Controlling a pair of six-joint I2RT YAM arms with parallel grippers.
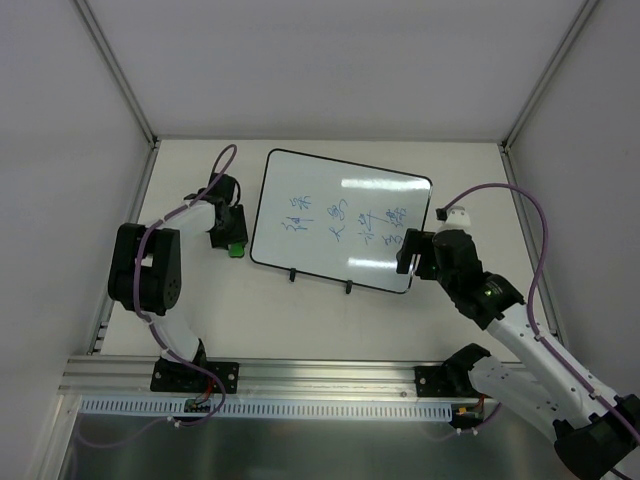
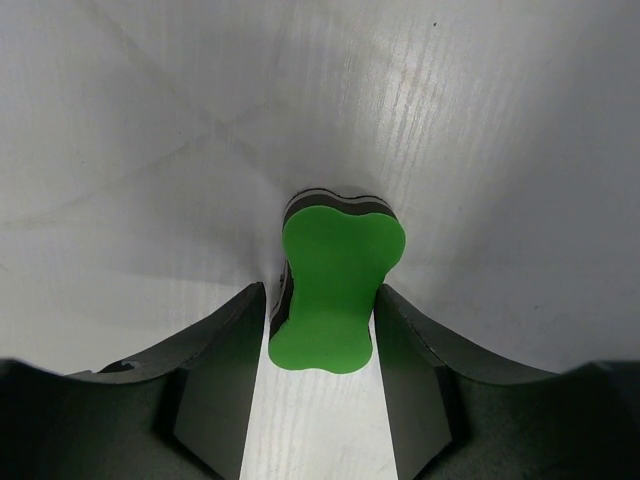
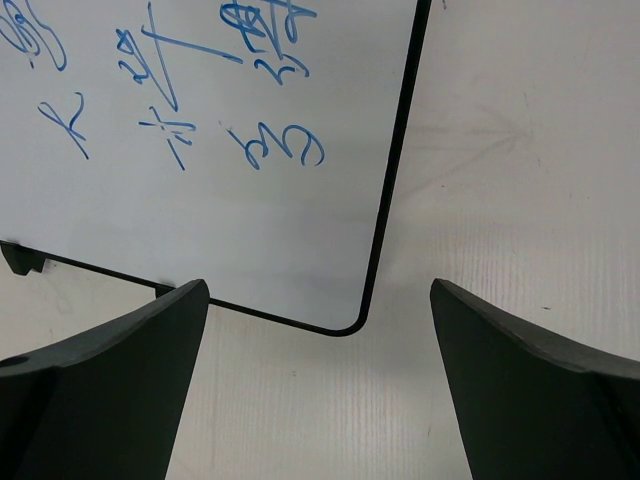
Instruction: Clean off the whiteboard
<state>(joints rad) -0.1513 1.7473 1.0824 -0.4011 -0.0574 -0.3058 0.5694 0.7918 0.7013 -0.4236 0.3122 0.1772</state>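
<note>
So the big flat white rectangular whiteboard [image 1: 340, 220] with the thin black rim and rounded corners is lying flat on the pale white surface [image 1: 330, 320], roughly in the middle and turned a bit askew. It's still covered in blue handwriting [image 1: 345, 215], a few columns of squiggly characters running across most of the board. Two small black feet [image 1: 292, 273] poke out from its near edge.

The left gripper [image 1: 232, 240] sits just off the whiteboard's left edge, down toward the near-left corner, not touching the board. In the left wrist view the left gripper [image 2: 320, 300] is closing on a small green block [image 2: 335, 290] with a dog-bone outline and a black layer under the green face. The two dark fingers [image 2: 225, 380] are on either side of its narrow waist. From the top the green block [image 1: 236, 248] is just a bright spot beside the board's rim. Can't tell whether it's resting on the surface or held slightly above it.

The right gripper [image 1: 410, 255] is at the whiteboard's near-right corner. In the right wrist view the right gripper [image 3: 320, 290] is wide open with nothing in it, and the whiteboard [image 3: 200, 150] corner sits below the gap between the fingers, with the writing above it.
</note>
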